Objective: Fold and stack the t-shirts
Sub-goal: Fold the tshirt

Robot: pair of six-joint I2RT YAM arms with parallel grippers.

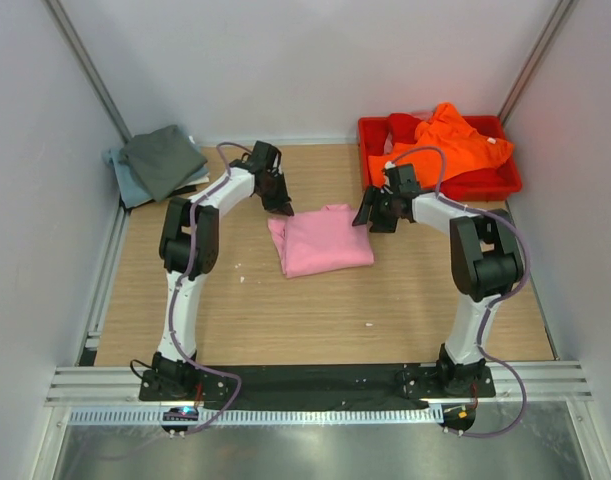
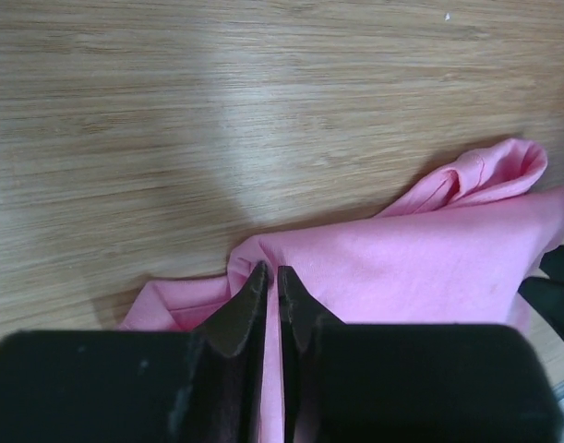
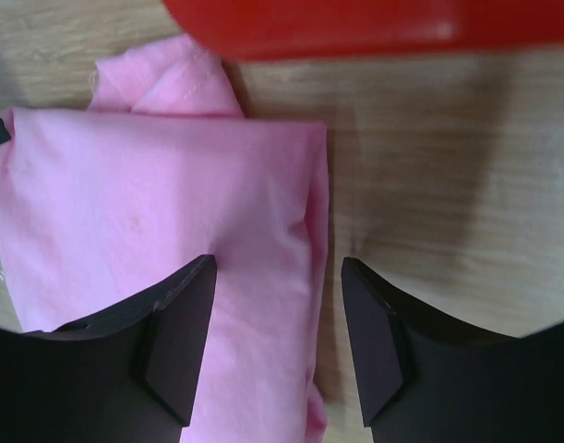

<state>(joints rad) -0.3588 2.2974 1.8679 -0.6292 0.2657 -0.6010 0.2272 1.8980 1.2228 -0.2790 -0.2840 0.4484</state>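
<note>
Gripping pink t-shirt [image 1: 320,240] on the left side only

Garment lies folded mid-table [image 1: 315,320]. Jaws of left gripper [image 2: 270,272] nearly together on a bunched fold at its far left corner, cloth in the slit. Jaws of right gripper [image 3: 277,268] partway apart, straddling the far right edge, nothing clamped. Far right: orange t-shirt [image 1: 450,140] heaped in red tray [image 1: 495,182]. Far left: dark grey t-shirt [image 1: 165,158] atop pale blue-grey t-shirt [image 1: 128,185].

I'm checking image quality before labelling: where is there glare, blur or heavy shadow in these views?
Top external: even light, sharp. Left wrist: a pale glare patch on the table; the near left gripper is dark and soft. Right wrist: the red tray is blurred with a small highlight, and a shadow lies on the wood beside the pink t-shirt.
</note>
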